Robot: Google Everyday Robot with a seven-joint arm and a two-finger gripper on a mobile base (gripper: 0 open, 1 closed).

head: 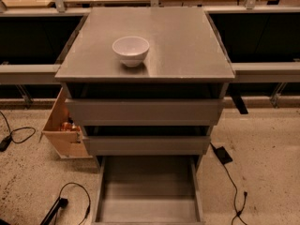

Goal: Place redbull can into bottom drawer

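Camera view: the tool is out of frame, and so is the arm, so I cannot tell how far it is open or whether it holds anything. The redbull can does not show anywhere in this view, and where it is cannot be told.

The grey cabinet's worktop fills the upper middle. A white bowl stands upright on its left half, set in from the left edge and nearer the front edge than the back.

Below the front edge, the top drawer and the middle drawer are each pulled out a little, with a dark gap above each front. The bottom drawer is drawn out much farther toward the camera, its flat grey floor and side walls in plain sight.

A tan wooden box sits on the speckled floor against the cabinet's left side, below the worktop's front-left corner, with something small and orange-brown inside that is too blurred to name. Black cables trail over the floor on both sides.
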